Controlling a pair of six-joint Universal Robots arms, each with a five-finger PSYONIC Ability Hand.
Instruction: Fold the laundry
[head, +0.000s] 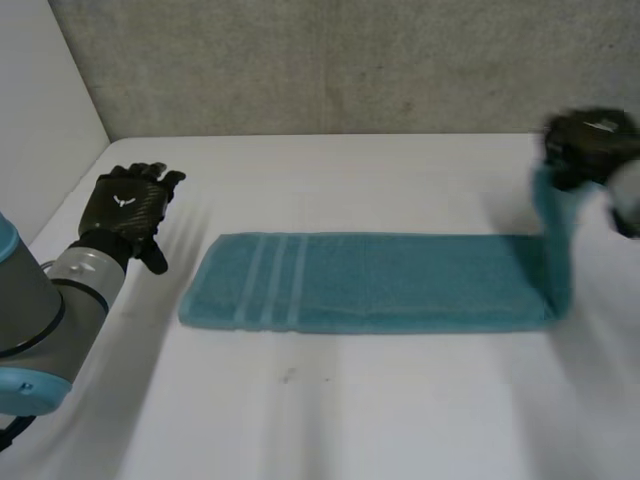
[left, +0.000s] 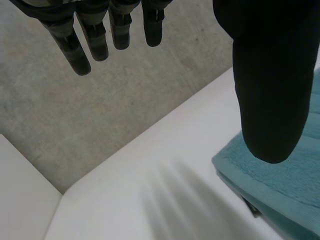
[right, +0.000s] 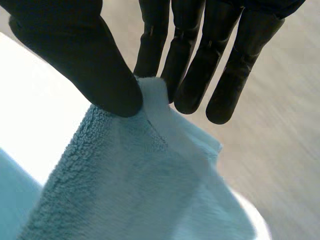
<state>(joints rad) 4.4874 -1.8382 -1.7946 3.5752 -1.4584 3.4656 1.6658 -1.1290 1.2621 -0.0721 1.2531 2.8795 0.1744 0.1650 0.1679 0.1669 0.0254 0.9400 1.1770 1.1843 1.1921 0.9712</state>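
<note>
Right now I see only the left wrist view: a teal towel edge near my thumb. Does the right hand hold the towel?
Observer: Yes. The right hand pinches the towel between its thumb and fingers.
Operator: Which part of the towel?
Observer: The end nearest the right arm. It is lifted off the table, and the rest lies flat.
Operator: Does my left hand touch the towel?
Observer: No. In the head view the left hand is open above the table, apart from the end with the stripes.
</note>
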